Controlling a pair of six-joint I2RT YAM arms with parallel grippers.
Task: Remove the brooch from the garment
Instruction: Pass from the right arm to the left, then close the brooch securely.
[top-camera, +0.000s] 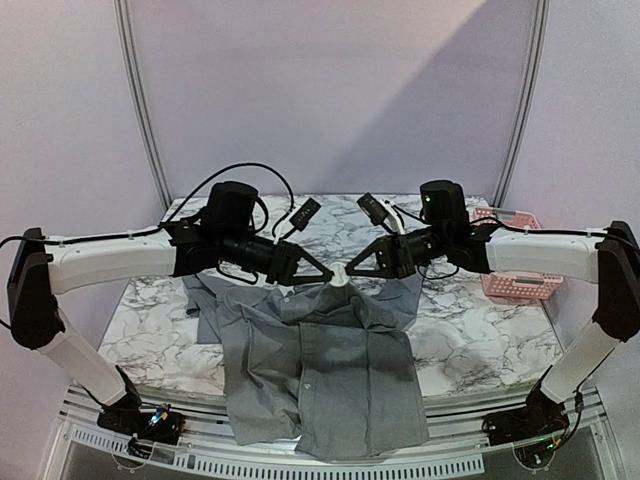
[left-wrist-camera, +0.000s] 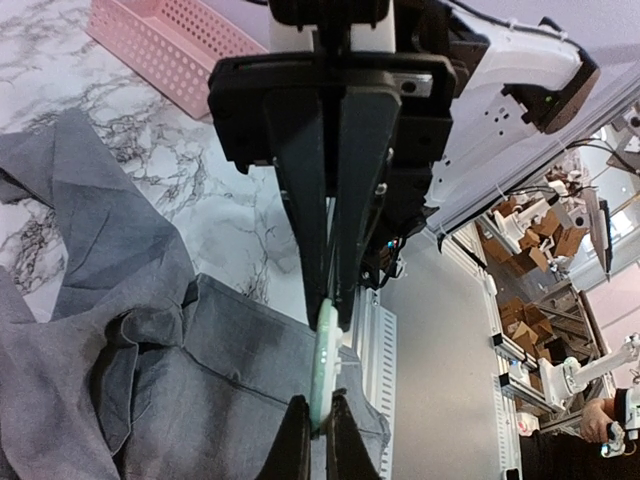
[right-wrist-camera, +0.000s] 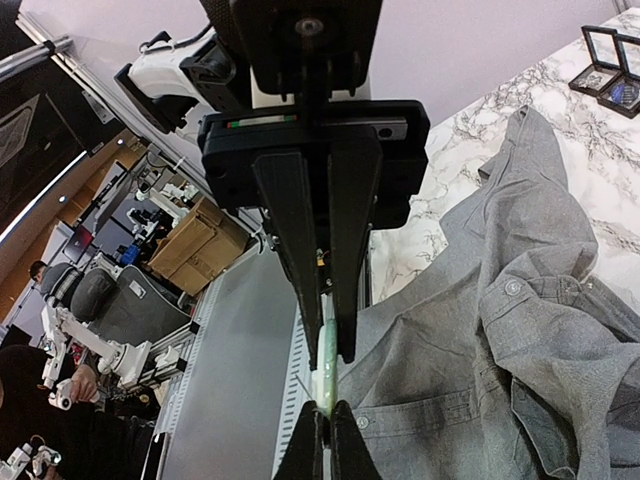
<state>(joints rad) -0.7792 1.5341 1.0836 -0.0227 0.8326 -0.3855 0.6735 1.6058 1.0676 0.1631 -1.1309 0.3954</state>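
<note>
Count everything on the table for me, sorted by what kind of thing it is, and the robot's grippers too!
Grey shirt: 1
Brooch: 1
Pink basket: 1
Small black boxes: 2
Grippers: 2, the left gripper and the right gripper
Total: 7

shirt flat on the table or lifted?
Not lifted: the shirt lies crumpled on the table.

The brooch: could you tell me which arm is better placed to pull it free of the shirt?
Neither, it is already free of the shirt: the left hand and right hand both pinch the brooch in the air.
</note>
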